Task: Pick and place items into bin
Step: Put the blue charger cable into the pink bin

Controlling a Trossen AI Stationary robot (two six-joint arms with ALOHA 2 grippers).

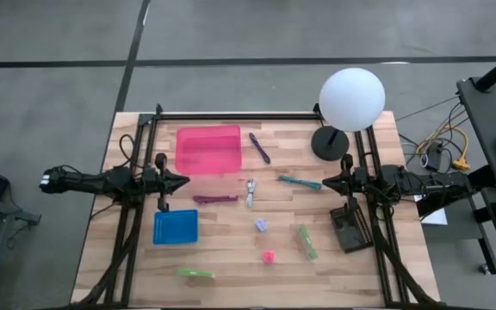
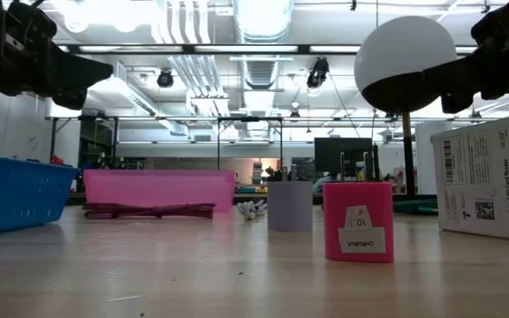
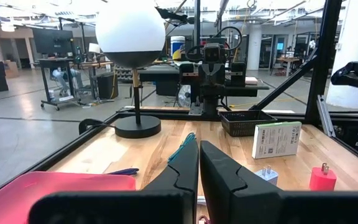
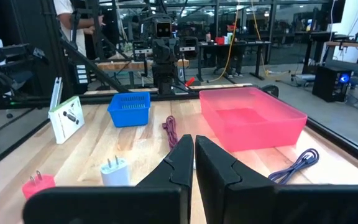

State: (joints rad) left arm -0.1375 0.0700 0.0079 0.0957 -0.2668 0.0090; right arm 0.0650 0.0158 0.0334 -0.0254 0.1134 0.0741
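Two hands closed, gripping nothing, above the surface (image 1: 231, 250).
Only the low view shows the pink block's (image 2: 358, 221) label; pink bin (image 1: 207, 149) (blue basket (image 1: 175, 227) too) empty.

Pink block (image 2: 358, 221) label reading "10:", white box (image 2: 486, 177) print partly legible

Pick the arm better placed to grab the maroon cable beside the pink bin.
Left. The left gripper, shut, hangs right beside the maroon cable; the right gripper waits across the table, past the teal stick.
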